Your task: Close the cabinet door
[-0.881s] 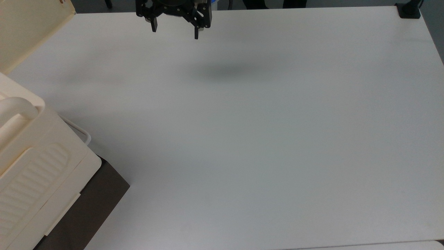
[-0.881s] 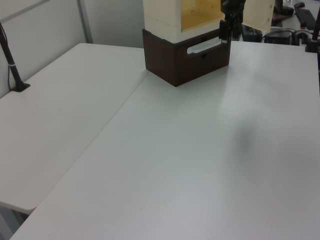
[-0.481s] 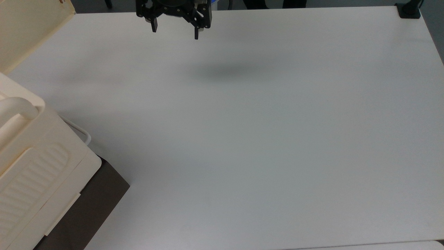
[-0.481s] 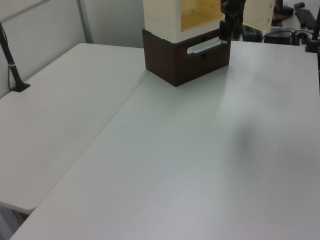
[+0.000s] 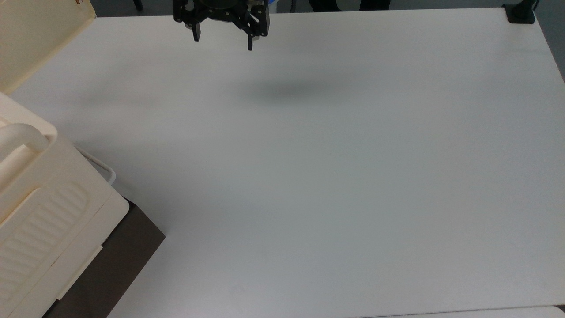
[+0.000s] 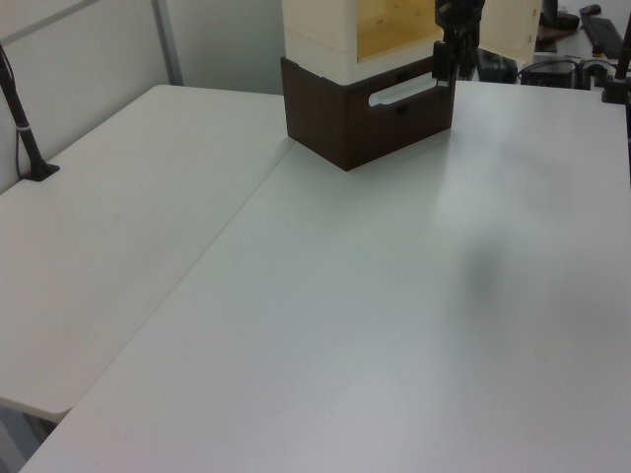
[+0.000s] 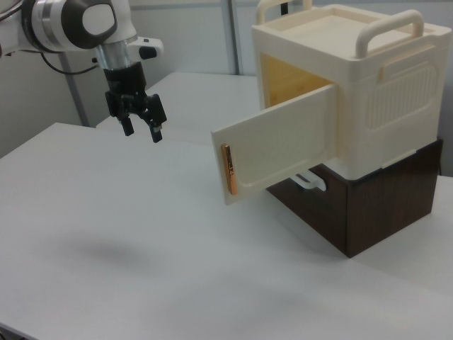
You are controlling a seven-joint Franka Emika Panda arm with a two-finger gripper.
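- The cabinet door (image 7: 277, 144) is seen swung wide open in the right view, jutting from the front of the cream cabinet (image 7: 368, 92) toward the right view's left, with its free edge hanging over the table (image 7: 141, 241).
- A thin orange-brown handle strip (image 7: 227, 168) is set upright near that free edge (the panel itself is plain pale cream).
- In the top view, a part of the door (image 5: 35, 35) is found in the upper left corner, right next to the cabinet's ribbed side (image 5: 39, 229).
- Behind the open door, a yellowish interior (image 7: 290, 79) is exposed.
- The cabinet is carried on a dark brown base (image 7: 368, 205), and a white handle (image 6: 404, 92) is seen on the base's front in the left view.
- The end effector (image 7: 141, 129) is held in the air above the table, well apart from the door, with its two fingers spread wide and nothing between them.
- In the top view the end effector (image 5: 222, 39) is placed at the upper edge, its fingers pointed downward in the picture, and a soft shadow (image 5: 287, 90) is cast on the table below it.
- A black clamp (image 5: 521, 12) is fixed at the table's far right corner in the top view.
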